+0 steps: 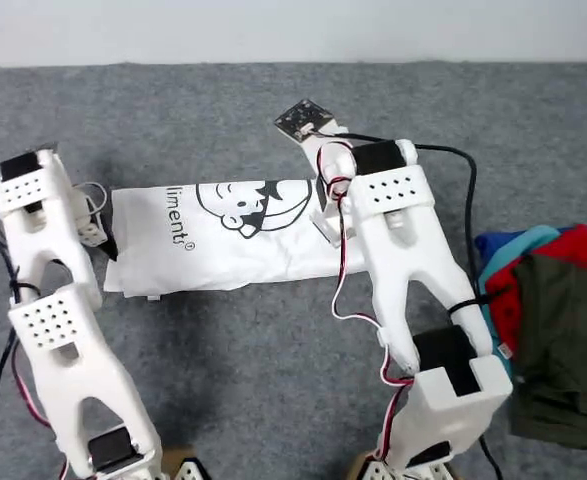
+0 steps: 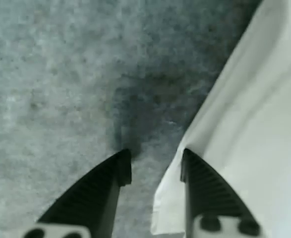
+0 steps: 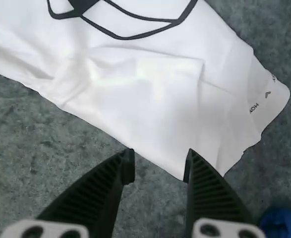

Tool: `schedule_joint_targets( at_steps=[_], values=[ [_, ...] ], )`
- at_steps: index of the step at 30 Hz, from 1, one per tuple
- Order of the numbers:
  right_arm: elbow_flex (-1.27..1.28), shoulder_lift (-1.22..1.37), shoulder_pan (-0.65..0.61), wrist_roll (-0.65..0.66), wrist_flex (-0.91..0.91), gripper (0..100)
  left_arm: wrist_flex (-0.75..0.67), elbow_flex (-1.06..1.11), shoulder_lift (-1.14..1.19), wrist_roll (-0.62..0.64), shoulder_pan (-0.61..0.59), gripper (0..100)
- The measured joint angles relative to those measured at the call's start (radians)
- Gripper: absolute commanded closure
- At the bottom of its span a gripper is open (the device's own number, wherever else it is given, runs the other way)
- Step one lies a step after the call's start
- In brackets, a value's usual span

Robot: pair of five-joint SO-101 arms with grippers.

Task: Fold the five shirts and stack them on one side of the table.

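— Where's the white shirt (image 1: 223, 240)?
— In the middle of the grey counter (image 1: 273, 400), folded into a long flat band. Its black drawing faces up and its edges are slightly rumpled.
— And the rest?
— Piled at the counter's right edge. A dark olive shirt (image 1: 568, 340) is on top, a red shirt (image 1: 578, 245) beneath it, and a teal shirt (image 1: 533, 240) and blue shirt (image 1: 495, 245) peek out.

White printed shirt (image 1: 223, 235), folded into a long strip, lay on grey table (image 1: 233, 380) between left arm (image 1: 48, 330) and right arm (image 1: 403, 240); stack of folded shirts (image 1: 553, 330) at table edge.
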Motion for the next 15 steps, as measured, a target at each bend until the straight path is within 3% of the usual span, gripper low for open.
schedule_joint_targets(
  at_steps=[7,15],
  values=[
    [0.000,0.000,-0.002,0.000,0.000,82.1,0.003,-0.008,-0.005,0.005,0.006,83],
    [0.000,0.000,-0.002,0.000,0.000,82.1,-0.003,-0.054,-0.167,0.061,-0.095,83]
  ],
)
